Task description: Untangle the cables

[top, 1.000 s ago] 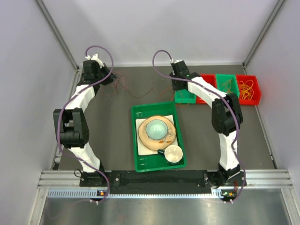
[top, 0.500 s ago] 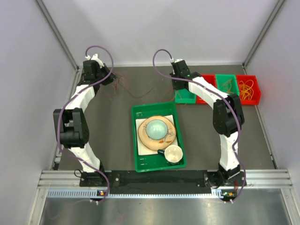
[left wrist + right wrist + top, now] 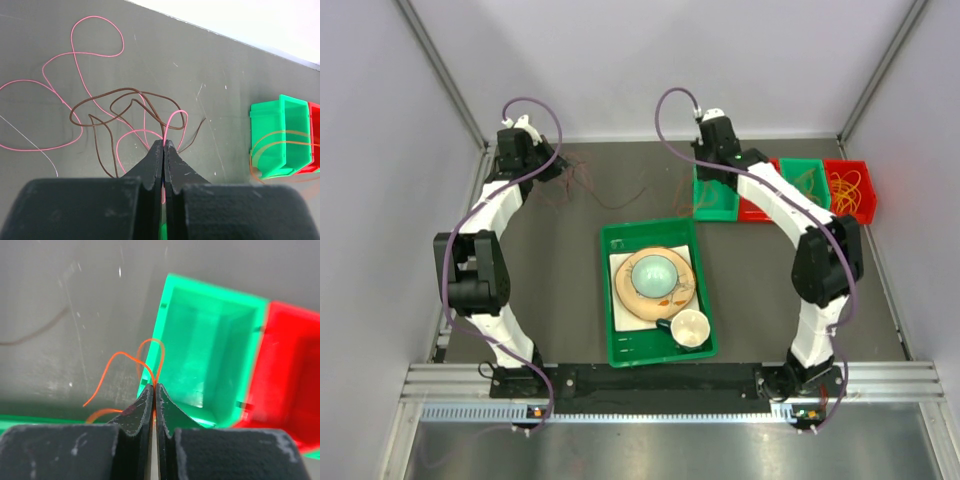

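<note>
A pink cable (image 3: 95, 52) and a brown cable (image 3: 125, 100) lie looped over each other on the grey table at the back left; the tangle (image 3: 582, 180) shows faintly from above. My left gripper (image 3: 164, 143) is shut on a loop of the pink cable, beside the brown one. My right gripper (image 3: 154, 386) is shut on an orange cable (image 3: 132, 360) and holds it over the near left edge of an empty green bin (image 3: 210, 355). From above the right gripper (image 3: 705, 172) is at that bin (image 3: 716, 199).
A row of small bins stands at the back right: red (image 3: 757, 205), green (image 3: 806, 180) with cables, red (image 3: 851, 192) with yellow cables. A green tray (image 3: 620, 330) in the middle holds a plate, a bowl and a cup. A thin white wire (image 3: 30, 142) lies left.
My right arm has risen at the edge of the green bin, and its gripper has shut on the orange cable. The left arm has not moved.
</note>
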